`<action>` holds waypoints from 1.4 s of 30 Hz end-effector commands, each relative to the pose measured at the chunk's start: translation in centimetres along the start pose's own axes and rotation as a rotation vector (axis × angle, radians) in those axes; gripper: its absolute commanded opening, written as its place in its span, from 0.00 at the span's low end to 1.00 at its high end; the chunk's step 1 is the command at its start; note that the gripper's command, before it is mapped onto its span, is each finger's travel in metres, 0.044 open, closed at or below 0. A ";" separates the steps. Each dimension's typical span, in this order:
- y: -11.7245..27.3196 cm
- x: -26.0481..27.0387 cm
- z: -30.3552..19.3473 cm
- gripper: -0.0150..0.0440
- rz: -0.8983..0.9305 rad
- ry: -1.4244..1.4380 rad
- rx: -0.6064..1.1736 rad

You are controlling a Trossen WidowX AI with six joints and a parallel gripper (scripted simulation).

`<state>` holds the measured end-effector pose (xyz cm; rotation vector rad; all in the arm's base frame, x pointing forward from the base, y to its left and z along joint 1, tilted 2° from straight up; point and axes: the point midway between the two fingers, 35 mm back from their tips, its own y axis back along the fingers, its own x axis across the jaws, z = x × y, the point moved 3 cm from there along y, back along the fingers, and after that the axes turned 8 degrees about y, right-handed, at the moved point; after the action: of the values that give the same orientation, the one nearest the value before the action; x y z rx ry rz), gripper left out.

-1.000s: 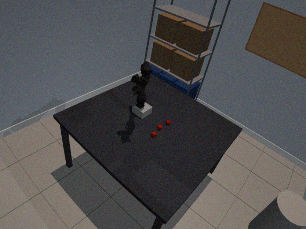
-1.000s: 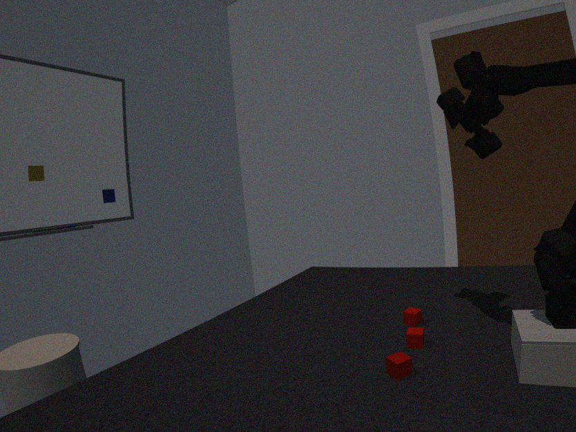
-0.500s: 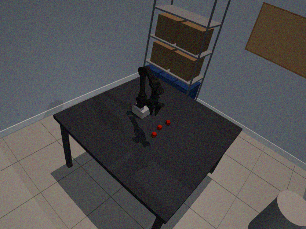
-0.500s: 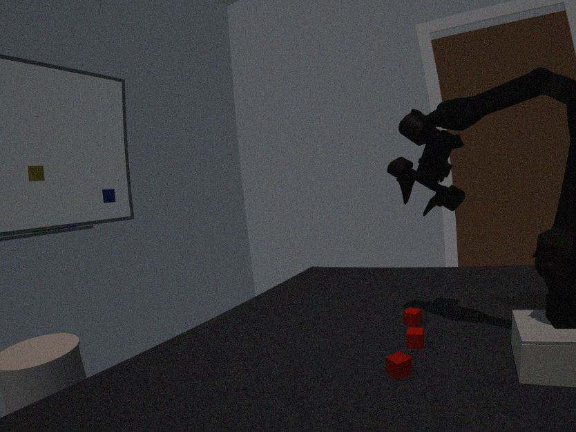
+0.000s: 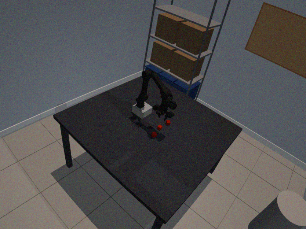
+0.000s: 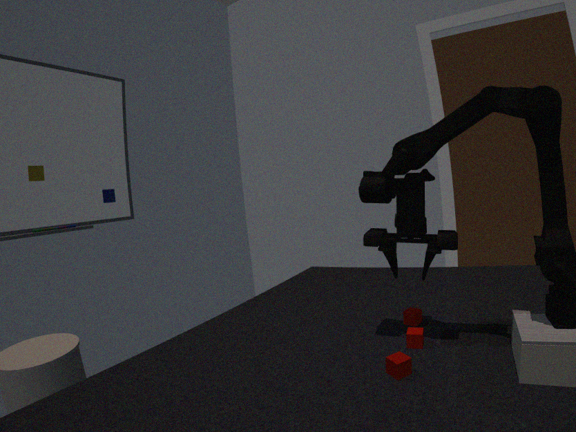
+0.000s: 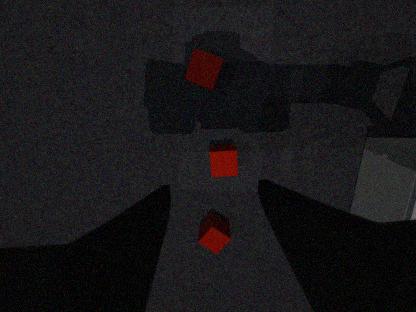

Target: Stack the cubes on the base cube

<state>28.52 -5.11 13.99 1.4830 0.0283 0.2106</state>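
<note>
Three red cubes sit apart on the dark counter [image 6: 288, 354], none stacked, so nothing of the build is done yet. The hand [image 6: 409, 271] hangs above them with its fingers pointing straight down, spread partway and holding nothing.

Directly beneath the hand, well below the fingertips, is the middle cube; in the wrist view the far cube lies at the upper end of the row, inside the hand's shadow. The middle cube [image 6: 414, 336] lies just outward from it, square to the view, and the near cube [image 6: 398, 364] lies farther out again, turned at an angle. In the wrist view the lower two of the row show in the gap between the dark fingers.

Which of the three is the fixed base cube cannot be told from their looks; all are alike in colour and size.

Everything is left: descending on a loose cube, closing on it, carrying it to one top corner of the base, doing the same for the opposite corner with a slim gap between, then letting go and pulling back.
</note>
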 end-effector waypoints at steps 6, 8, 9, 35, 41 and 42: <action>-1.4 -0.4 -2.1 0.70 -0.077 0.041 0.058; -2.8 -0.4 -2.2 0.70 -0.077 0.041 0.058; -3.9 -0.4 -2.2 0.70 -0.077 0.041 0.058; -10.7 -1.1 -2.7 0.70 -0.078 0.041 0.057; -11.6 -1.2 -2.7 0.70 -0.078 0.041 0.057; -11.8 -1.3 -2.7 0.70 -0.078 0.041 0.058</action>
<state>28.36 -3.52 2.49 1.5267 0.1222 0.1772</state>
